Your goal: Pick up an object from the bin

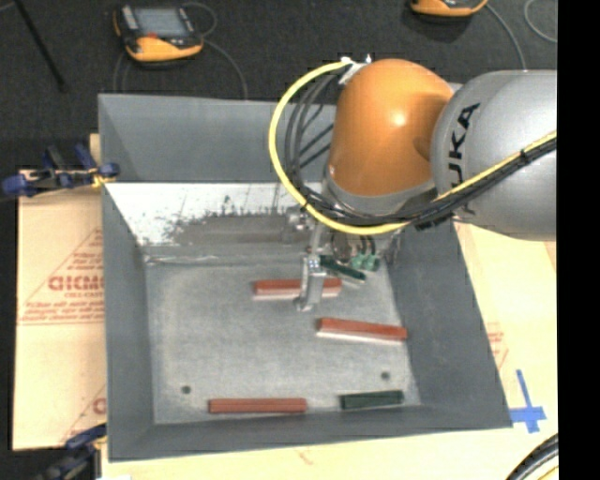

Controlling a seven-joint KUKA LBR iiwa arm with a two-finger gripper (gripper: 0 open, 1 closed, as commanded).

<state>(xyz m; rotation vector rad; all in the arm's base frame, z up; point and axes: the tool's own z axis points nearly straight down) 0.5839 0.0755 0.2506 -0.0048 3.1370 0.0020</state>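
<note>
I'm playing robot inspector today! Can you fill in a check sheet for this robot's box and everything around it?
Surface: grey metal bin, its far wall scratched.
Job's things: short red-brown flat bar at mid-bin, under the gripper; not seen held.
Clutter: red-brown bar with a pale edge right of centre; long red-brown bar and dark green bar along the near wall.
Grippers: gripper over the short bar; open or shut cannot be told.
Cables: yellow cable loops round the arm's orange cover.
Surroundings: orange-and-black device beyond the far wall; another like it to the view's right.
</note>
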